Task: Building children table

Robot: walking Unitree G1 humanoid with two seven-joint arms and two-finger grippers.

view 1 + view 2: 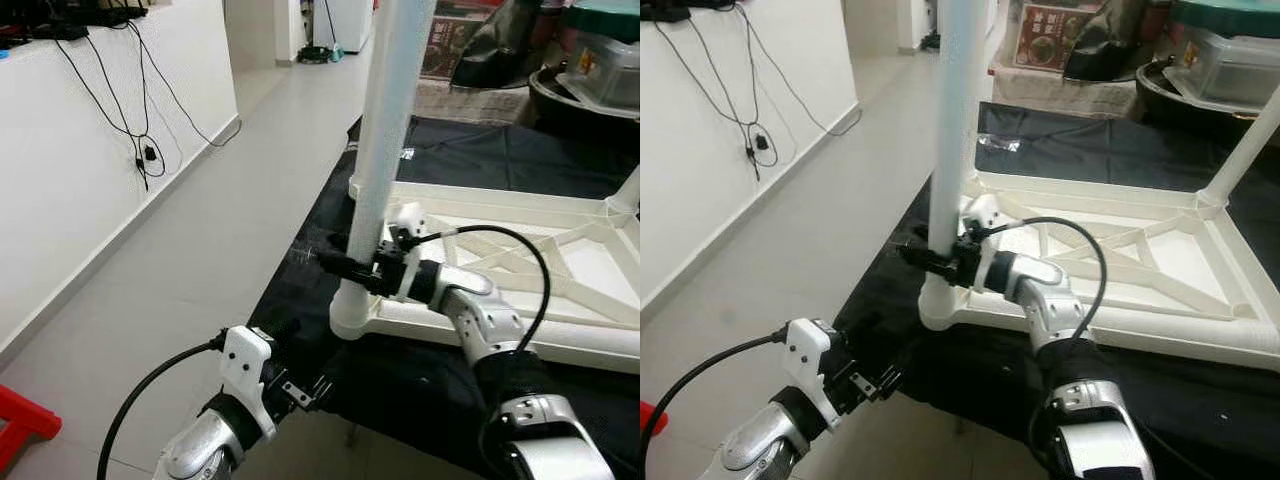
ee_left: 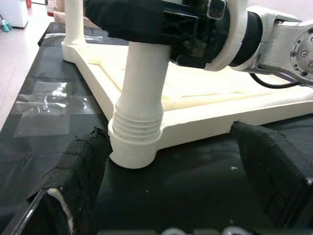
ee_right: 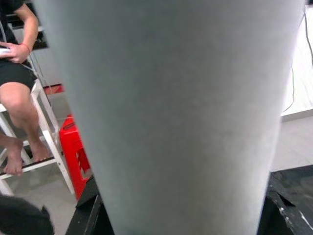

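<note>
A white children's table top (image 1: 520,335) lies upside down on a black mat (image 1: 500,160). One white leg (image 1: 390,120) stands upright in its near-left corner socket (image 2: 134,152), where the threaded end shows. My right gripper (image 1: 347,266) is shut on this leg just above the socket, and the leg (image 3: 171,117) is close up in the right wrist view. Lower down, by the mat's near edge, my left gripper (image 1: 308,392) is open. Its padded fingers (image 2: 78,171) are spread in front of the socket and touch nothing. A second leg (image 1: 1240,150) stands at the far right corner.
A white wall with hanging cables (image 1: 140,150) runs along the left, with bare tiled floor (image 1: 200,250) beside the mat. A red stool (image 1: 20,425) sits at the near left. Bins and boxes (image 1: 590,70) crowd the back right. A person (image 3: 19,98) sits on a white step stool.
</note>
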